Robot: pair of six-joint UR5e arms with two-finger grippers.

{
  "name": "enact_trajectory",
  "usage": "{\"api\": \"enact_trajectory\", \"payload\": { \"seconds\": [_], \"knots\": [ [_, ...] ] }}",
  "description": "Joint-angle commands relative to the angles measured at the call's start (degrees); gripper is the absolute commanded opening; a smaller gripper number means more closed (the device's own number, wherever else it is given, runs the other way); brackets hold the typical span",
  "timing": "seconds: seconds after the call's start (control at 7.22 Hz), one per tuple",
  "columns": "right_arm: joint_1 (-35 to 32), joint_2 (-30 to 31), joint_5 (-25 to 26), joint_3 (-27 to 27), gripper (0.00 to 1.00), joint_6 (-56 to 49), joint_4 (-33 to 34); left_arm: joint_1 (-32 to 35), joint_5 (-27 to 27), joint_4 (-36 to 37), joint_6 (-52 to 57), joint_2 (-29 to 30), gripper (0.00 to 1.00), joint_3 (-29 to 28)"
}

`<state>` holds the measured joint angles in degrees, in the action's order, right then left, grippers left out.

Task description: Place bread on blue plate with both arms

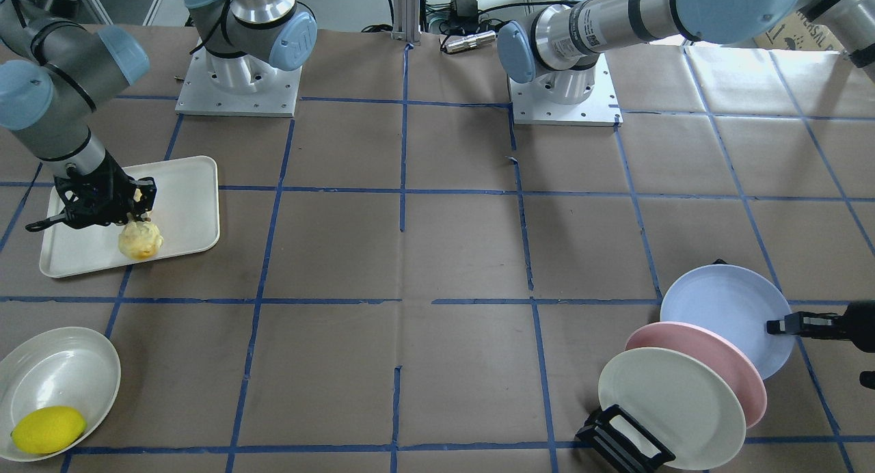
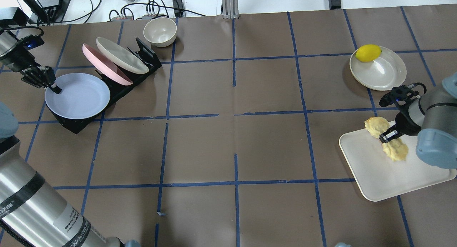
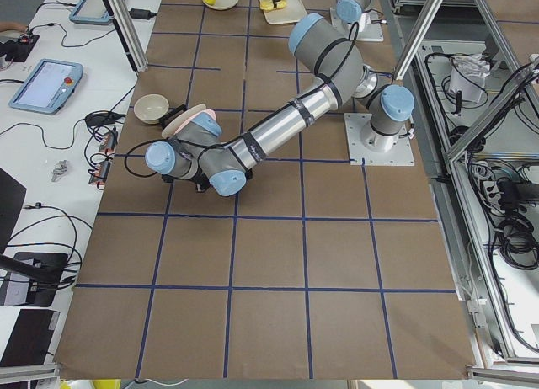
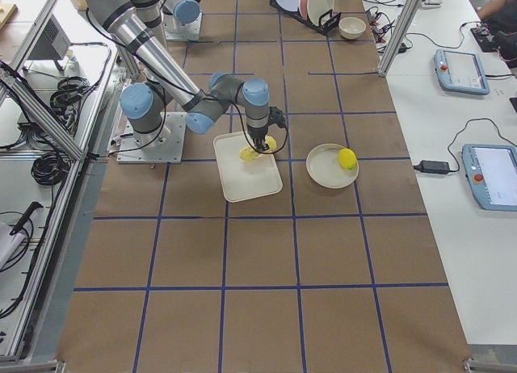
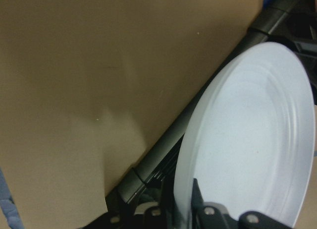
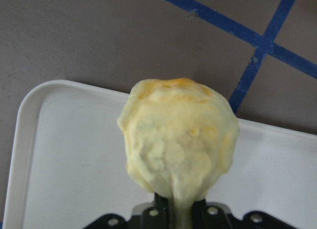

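The bread [image 2: 395, 150] is a golden-yellow roll over the white tray [image 2: 385, 175] at the right. My right gripper [image 2: 387, 137] is shut across its middle, so a lobe shows on each side; in the right wrist view the bread [image 6: 178, 140] hangs from the jaws just over the tray. The blue plate [image 2: 78, 97] leans in the front slot of the black rack [image 2: 142, 54] at the far left. My left gripper [image 2: 53, 87] is shut on its left rim. The left wrist view shows the plate [image 5: 252, 140] with its rim between the fingers.
A pink plate [image 2: 105, 65] and a cream plate [image 2: 121, 56] stand in the rack behind the blue one. A small cream bowl [image 2: 160, 31] sits beyond the rack. A lemon [image 2: 368, 53] lies in a shallow cream dish [image 2: 387, 74] beyond the tray.
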<state>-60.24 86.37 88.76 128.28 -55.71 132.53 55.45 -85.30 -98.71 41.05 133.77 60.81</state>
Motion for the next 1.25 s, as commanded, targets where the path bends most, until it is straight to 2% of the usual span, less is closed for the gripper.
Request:
{"api": "enact_trajectory", "payload": {
  "seconds": [0.0, 0.28, 0.55, 0.69, 0.83, 1.11],
  "knots": [
    [-4.3, 2.5, 0.3, -6.7, 0.07, 3.9, -12.9, -0.2, -2.0, -1.8, 0.1, -2.4, 0.11, -0.3],
    [-9.4, 5.3, -0.8, -16.0, 0.08, 13.5, -27.6, -0.7, -4.3, -4.5, 0.9, -6.8, 0.11, 0.4],
    [-20.4, 5.5, -0.5, -25.9, 0.08, 27.3, -38.3, 0.0, -4.4, -8.9, 1.2, -13.4, 0.10, 4.1],
    [-24.2, 5.5, -0.4, -27.8, 0.08, 33.9, -40.1, 0.5, -4.3, -9.0, 0.6, -17.3, 0.09, 9.0],
    [-26.4, 5.7, -0.5, -27.8, 0.08, 36.1, -40.2, 2.2, -3.8, -8.5, -1.5, -22.2, 0.09, 15.2],
    [-26.8, 6.4, -0.5, -27.5, 0.08, 38.7, -40.3, 11.4, -2.2, -6.1, -13.8, -31.3, 0.08, 26.0]
  ]
}}
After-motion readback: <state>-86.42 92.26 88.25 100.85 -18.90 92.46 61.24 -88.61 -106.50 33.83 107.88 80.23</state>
